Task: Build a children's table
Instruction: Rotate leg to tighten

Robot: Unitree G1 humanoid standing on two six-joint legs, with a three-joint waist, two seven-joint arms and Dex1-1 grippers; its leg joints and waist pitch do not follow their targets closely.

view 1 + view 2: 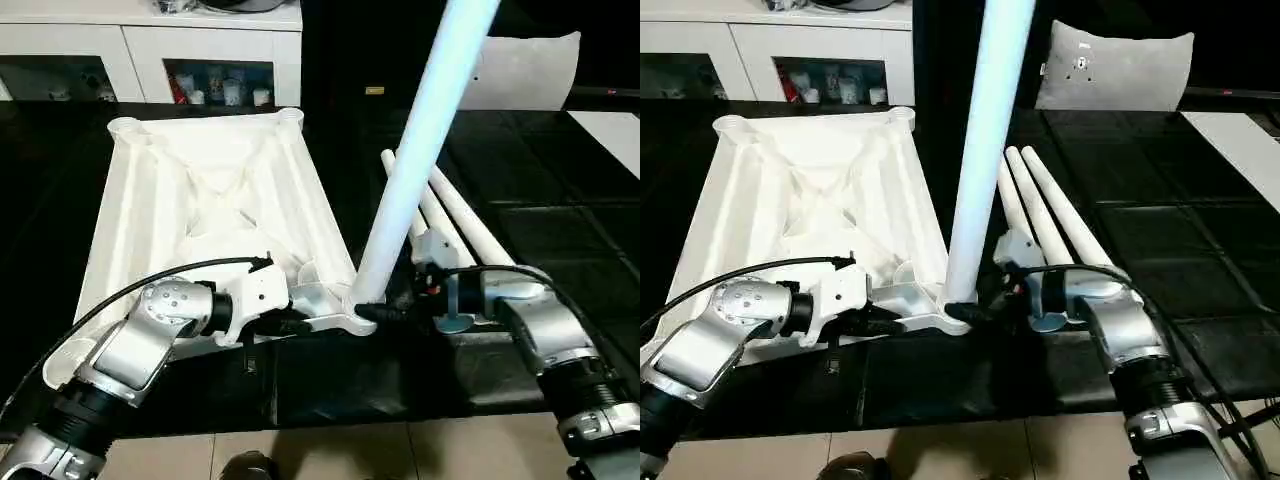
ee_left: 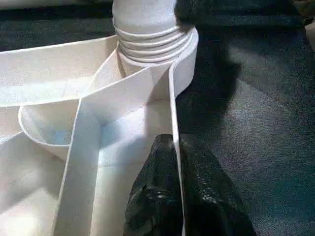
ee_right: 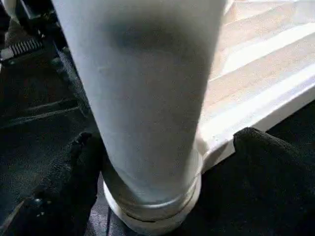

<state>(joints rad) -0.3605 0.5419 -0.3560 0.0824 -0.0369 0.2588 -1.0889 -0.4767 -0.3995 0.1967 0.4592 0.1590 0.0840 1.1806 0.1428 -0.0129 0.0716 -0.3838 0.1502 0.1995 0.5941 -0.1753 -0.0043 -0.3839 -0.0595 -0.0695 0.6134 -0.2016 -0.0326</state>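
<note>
Tabletop (image 1: 215, 200) lies upside down on the black work table (image 1: 1200, 300), ribs up.

Left gripper (image 1: 300, 322) at the top's near rim, left of the socket: fingers clenched on the thin rim wall, one finger (image 2: 157, 196) inside, the other outside.

Near-right corner socket (image 2: 162, 54) holds a leg (image 1: 420, 150) standing up, leaning a little. Thread rings still show above the socket lip, so it reads as not fully seated.

Right gripper (image 1: 985, 305) right of the socket: fingers spread wide either side of the leg's base, one finger (image 3: 69, 187) close to it; whether they touch, cannot tell.

Three spare legs (image 1: 1050, 215) lie together beyond the right gripper.

Risks: with the leg released and only part-threaded, it could tip or cross-thread. The rim pinch is thin; a hard twist on the leg may slide the top. A sweep of the right arm could roll the spare legs.
</note>
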